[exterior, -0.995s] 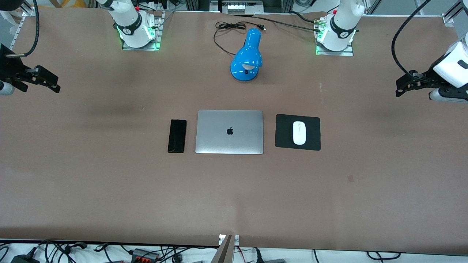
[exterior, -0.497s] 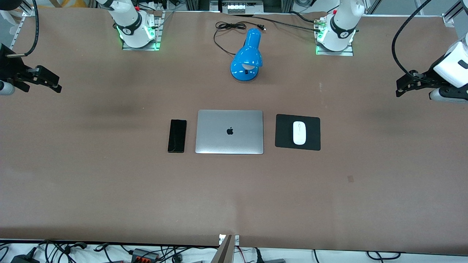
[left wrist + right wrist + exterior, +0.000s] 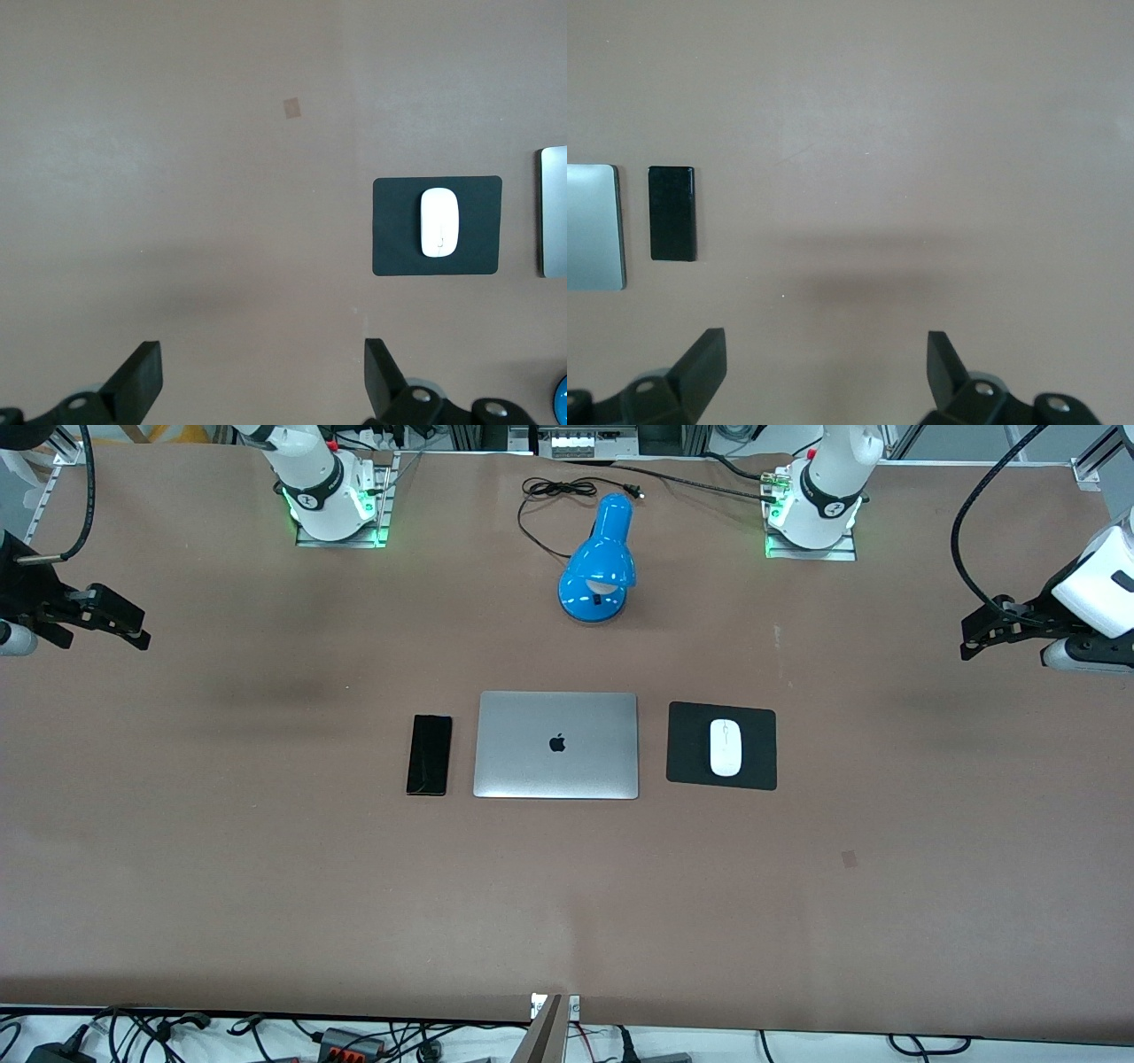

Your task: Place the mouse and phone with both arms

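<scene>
My left gripper [image 3: 973, 640] and right gripper [image 3: 133, 631] hang wide open, empty. The mouse [image 3: 725, 747] and phone [image 3: 429, 754] seem placed already; I'd keep clear.

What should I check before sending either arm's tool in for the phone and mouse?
1. Left tool open, holding nothing, over the table's left-arm end: ok.
2. Right tool open, holding nothing, over the right-arm end: ok.
3. Mouse lying flat on the mouse pad, uncovered: ok.
4. Phone flat on the table, beside the closed laptop with a narrow gap: ok.
5. Blue desk lamp standing apart from both: ok.
</scene>
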